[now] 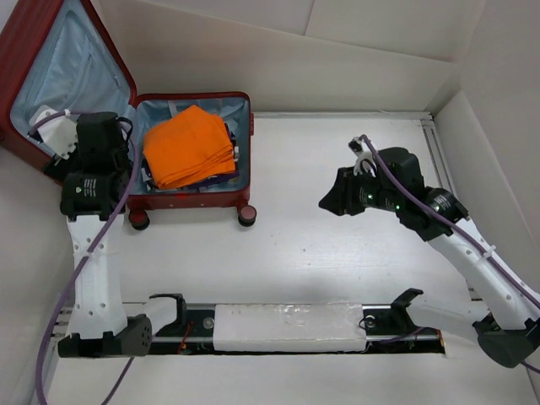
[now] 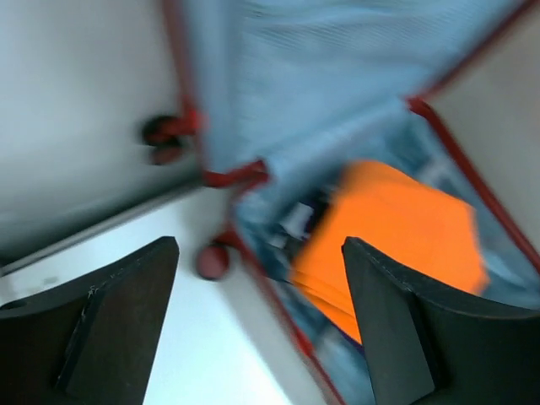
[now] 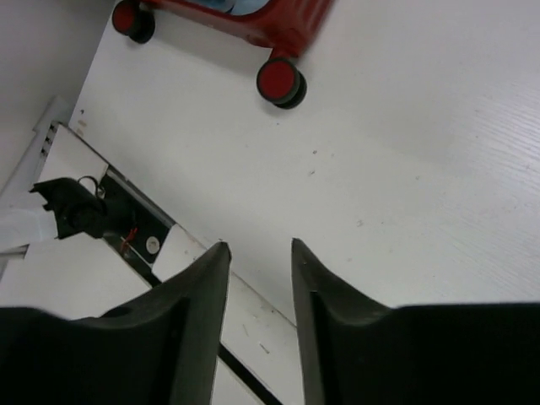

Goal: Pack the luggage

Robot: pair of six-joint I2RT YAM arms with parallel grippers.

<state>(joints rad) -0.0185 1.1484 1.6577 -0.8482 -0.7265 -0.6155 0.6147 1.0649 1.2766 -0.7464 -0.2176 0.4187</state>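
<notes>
Luggage position: the luggage lies at the far left of the table, its base flat with the wheels toward the arms.
Lid: the lid stands up and leans back to the left, its blue lining showing (so the case is wide open).
Contents: a folded orange cloth fills most of the base, and darker items peek out beneath its edges, too small to name.
Left gripper: the left gripper hovers at the left side of the case, near where lid and base meet. Its jaws are spread wide with nothing between them.
Right gripper: the right gripper hangs over bare table, well apart from the case. Its jaws are drawn close with a narrow gap, and it holds nothing.
Loose items: no further things to pack show on the table.
Done, by my reading: the loading looks finished, since the cloth sits inside and both grippers are empty.
Left to do, by my reading: swinging the lid down over the base and shutting the case. The left arm looks better placed for that.
</notes>
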